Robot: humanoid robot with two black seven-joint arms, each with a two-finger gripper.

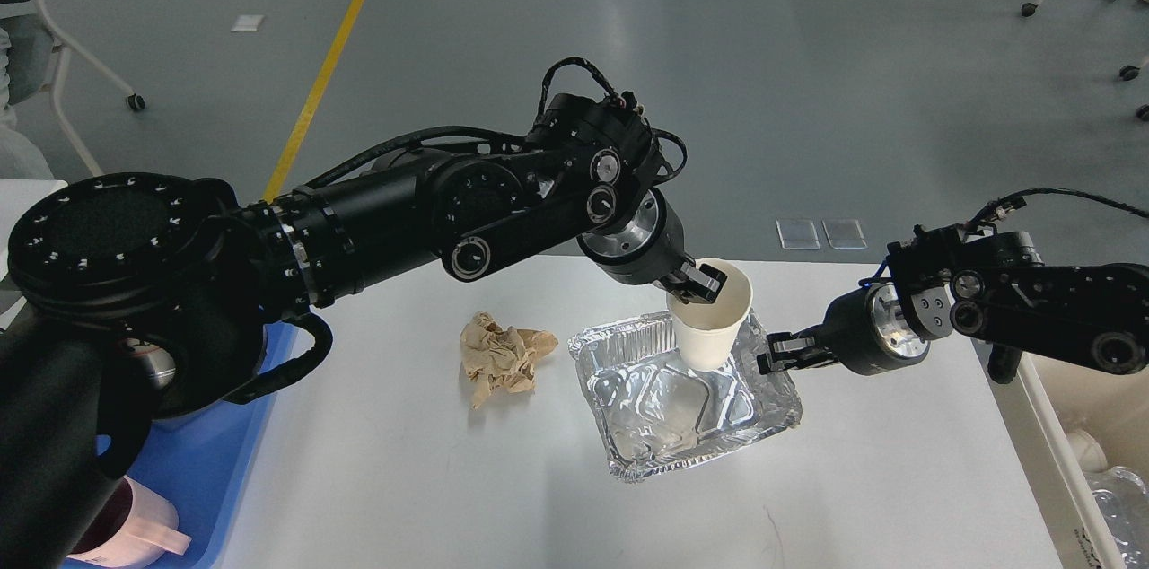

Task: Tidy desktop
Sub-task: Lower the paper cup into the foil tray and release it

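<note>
Head view: left gripper (698, 284) is clamped on the rim of the paper cup (709, 327), held above the foil tray (691, 398) at the desktop's (431, 479) centre. Right gripper (779, 352), at 3 o'clock of the cup, is closed on the foil tray's rim. Still to clear: cup, tray, crumpled paper (501, 355) at 9 o'clock of the tray. Blue bin (202, 484) at 8 o'clock and pink mug (135, 533) are cut off; the cup's base contact is unclear.
</note>
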